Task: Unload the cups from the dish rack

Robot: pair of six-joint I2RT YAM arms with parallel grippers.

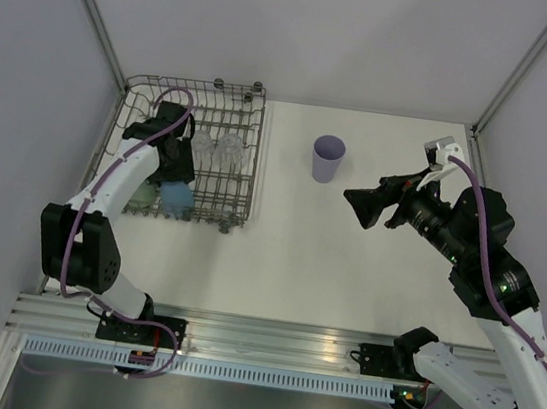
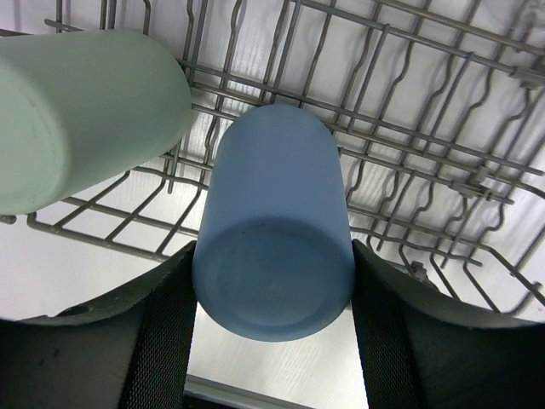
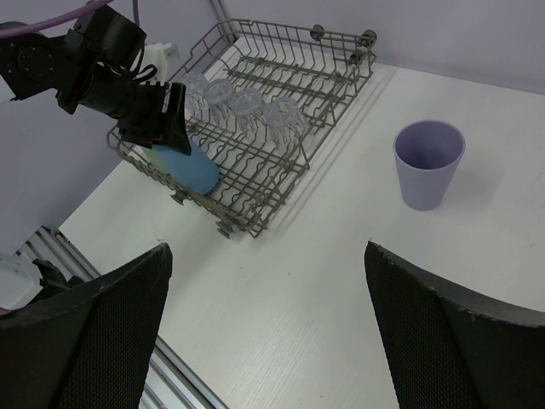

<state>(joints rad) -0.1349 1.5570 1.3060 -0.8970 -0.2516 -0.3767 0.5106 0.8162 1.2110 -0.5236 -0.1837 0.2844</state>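
Grip on the blue cup (image 2: pixel 272 247): left claw (image 2: pixel 272 349) clamped round it, pads pressed to both flanks near the base. Upside down, it seems, at the near end of the dish rack (image 1: pixel 255 167), just beside the green cup (image 2: pixel 77 111). Best lifted straight up and slowly, clear of the grey wire prongs, before any swing toward the white surface (image 1: pixel 345 274), lilac cup (image 1: pixel 327 158) already upright there, mouth up. Smooth matte plastic, round and probably slightly tapered, so liable to slide: squeeze firmly, no jerks. Clear cups (image 3: pixel 247 106) further in, seemingly upside down over the prongs. Right claw (image 3: pixel 266 256) wide open, holding nothing, well apart from the rack.
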